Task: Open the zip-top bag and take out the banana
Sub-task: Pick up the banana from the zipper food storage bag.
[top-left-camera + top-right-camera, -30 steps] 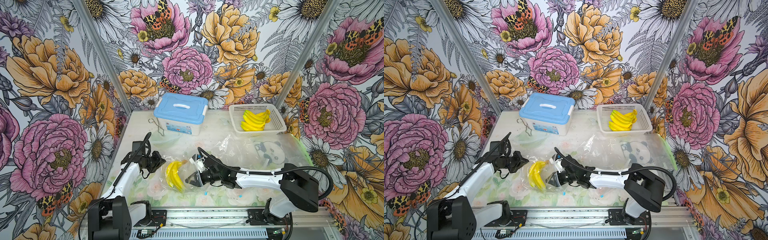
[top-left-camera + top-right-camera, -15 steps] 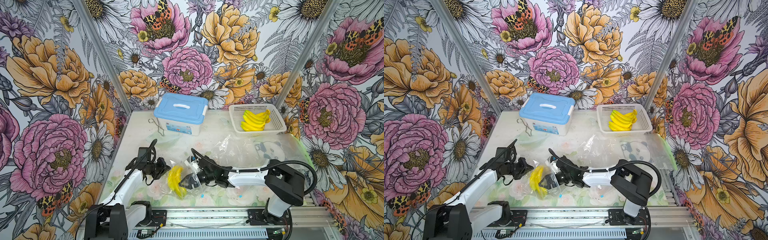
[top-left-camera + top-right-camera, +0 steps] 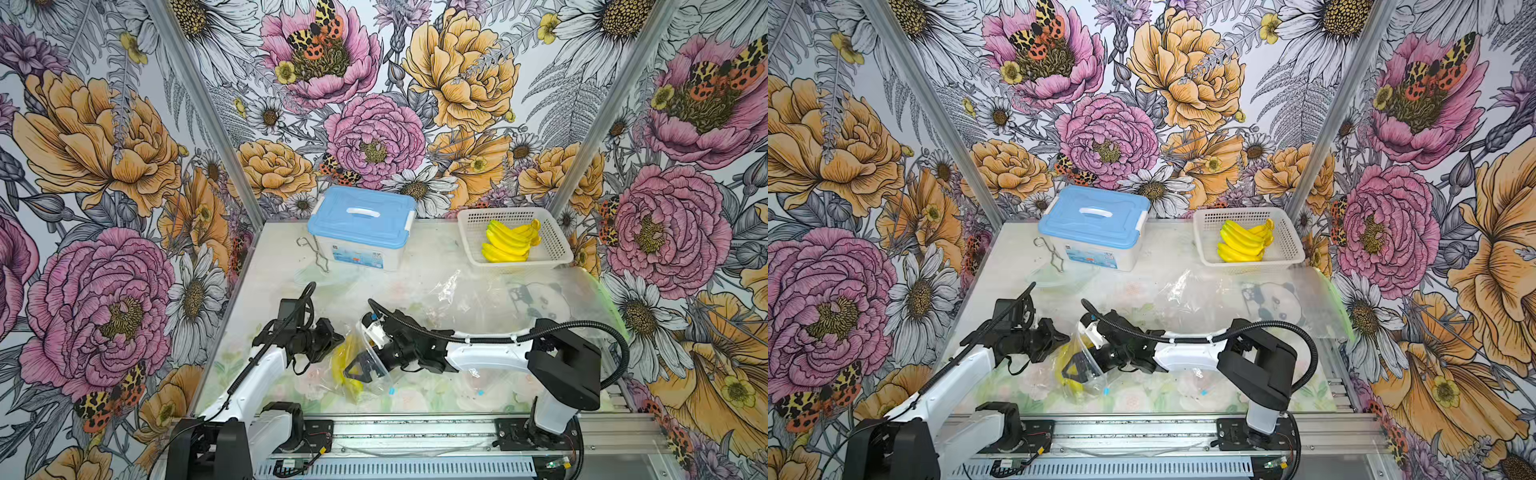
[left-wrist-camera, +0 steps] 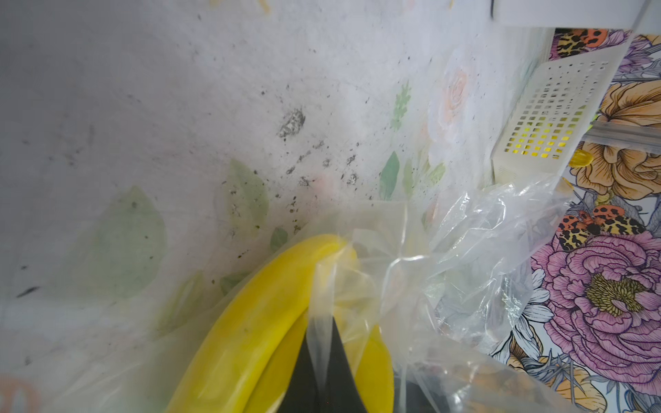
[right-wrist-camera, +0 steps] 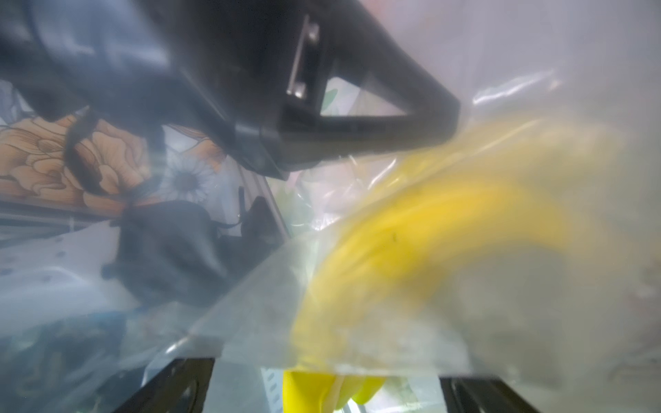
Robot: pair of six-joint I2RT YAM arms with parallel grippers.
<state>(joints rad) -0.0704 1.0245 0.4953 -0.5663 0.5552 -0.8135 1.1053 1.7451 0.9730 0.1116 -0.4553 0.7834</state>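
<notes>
the yellow plastic banana (image 3: 338,368) lies inside the clear zip-top bag (image 3: 380,380) near the front of the pale floral table (image 3: 415,291). it is mostly veiled by crumpled film and by the right gripper (image 3: 363,365), which sits behind the film with its jaws apart. the left gripper (image 4: 321,323) is pinched together on a fold of the bag, its fingers cut off at the frame edge. the right wrist view is blurred: yellow and the black left gripper behind hazy plastic.

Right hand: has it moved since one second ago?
Yes. In a top view the right hand shifted away from the white basket, toward the left hand.
</notes>
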